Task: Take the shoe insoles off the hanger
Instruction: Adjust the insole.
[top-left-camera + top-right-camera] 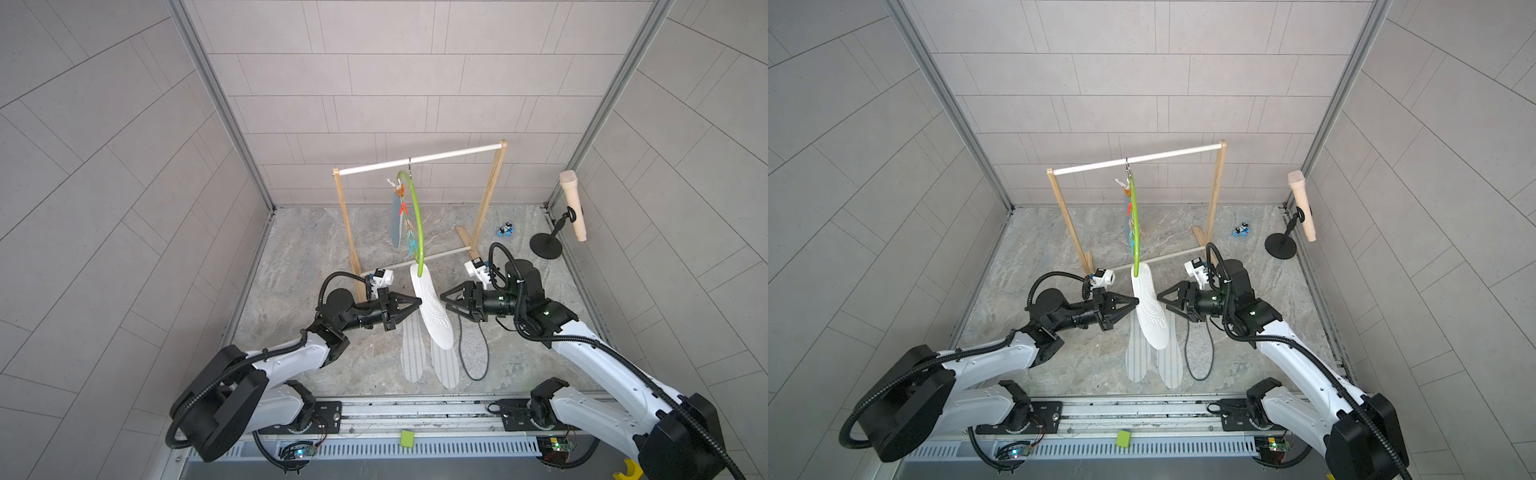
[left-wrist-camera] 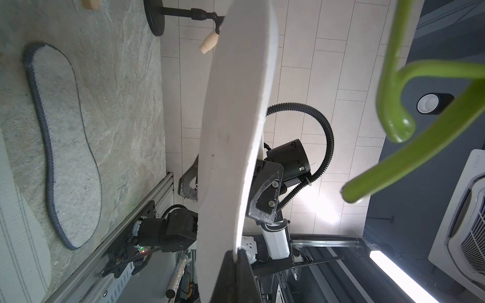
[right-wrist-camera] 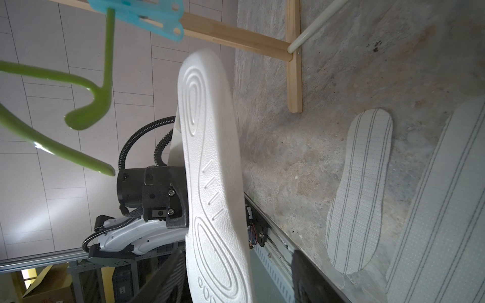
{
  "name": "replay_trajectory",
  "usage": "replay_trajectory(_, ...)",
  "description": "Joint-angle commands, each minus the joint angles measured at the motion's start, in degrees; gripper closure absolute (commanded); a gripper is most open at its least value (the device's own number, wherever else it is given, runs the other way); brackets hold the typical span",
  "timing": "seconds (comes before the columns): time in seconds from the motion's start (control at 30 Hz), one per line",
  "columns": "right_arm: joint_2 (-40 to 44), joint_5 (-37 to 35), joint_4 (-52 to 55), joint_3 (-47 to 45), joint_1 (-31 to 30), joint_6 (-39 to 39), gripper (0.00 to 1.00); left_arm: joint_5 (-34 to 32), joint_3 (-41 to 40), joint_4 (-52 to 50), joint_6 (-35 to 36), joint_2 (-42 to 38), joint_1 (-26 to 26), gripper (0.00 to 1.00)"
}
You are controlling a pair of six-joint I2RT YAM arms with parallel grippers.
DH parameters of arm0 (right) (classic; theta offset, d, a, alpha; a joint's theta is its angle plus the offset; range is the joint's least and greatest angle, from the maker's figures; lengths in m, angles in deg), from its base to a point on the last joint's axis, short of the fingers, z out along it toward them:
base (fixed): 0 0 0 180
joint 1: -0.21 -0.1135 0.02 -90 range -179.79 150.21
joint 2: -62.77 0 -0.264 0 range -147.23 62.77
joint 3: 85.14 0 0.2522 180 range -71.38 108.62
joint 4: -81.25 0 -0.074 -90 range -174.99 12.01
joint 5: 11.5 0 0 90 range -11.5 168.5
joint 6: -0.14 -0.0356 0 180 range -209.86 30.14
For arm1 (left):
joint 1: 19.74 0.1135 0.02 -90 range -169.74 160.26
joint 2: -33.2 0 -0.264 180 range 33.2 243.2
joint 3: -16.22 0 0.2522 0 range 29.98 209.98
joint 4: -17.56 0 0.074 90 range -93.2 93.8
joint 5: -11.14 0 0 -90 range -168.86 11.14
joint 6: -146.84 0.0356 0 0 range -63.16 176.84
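A white embossed insole (image 1: 434,316) (image 1: 1152,316) hangs in the air between my two grippers, its upper end close to the lower tip of the lime-green hanger (image 1: 417,224) (image 1: 1133,224). My left gripper (image 1: 417,303) (image 2: 237,255) is shut on the insole's edge (image 2: 236,131). My right gripper (image 1: 444,301) (image 3: 232,278) stands open, its jaws either side of the insole (image 3: 212,157) without gripping it. No clothespin shows on this insole. A blue-grey insole (image 1: 397,224) hangs clipped on the hanger. Two striped insoles (image 1: 412,353) (image 1: 444,365) and a black-edged grey one (image 2: 70,157) lie on the floor.
The hanger hooks on the white rod of a wooden rack (image 1: 419,160). A wooden microphone shape on a black stand (image 1: 572,205) is at the back right, with a small blue object (image 1: 505,230) near it. A blue clothespin (image 3: 157,15) hangs on the hanger.
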Motion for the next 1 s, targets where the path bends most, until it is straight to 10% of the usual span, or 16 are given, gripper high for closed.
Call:
replay_trajectory(0.0,-0.1,1.0,-3.0,-0.5,-0.4,-1.8,0.36,1.9,1.8,4.3,-2.5,-0.3,-0.1,1.00)
replay_trajectory(0.27,-1.4,1.2,-5.1,0.0,-2.1,-3.0,0.39,1.7,2.0,4.9,-2.5,0.1,-0.1,1.00)
replay_trajectory(0.97,1.4,0.2,-12.3,-0.7,-2.3,-8.7,0.90,1.2,2.5,1.4,-0.5,1.6,-0.1,1.00)
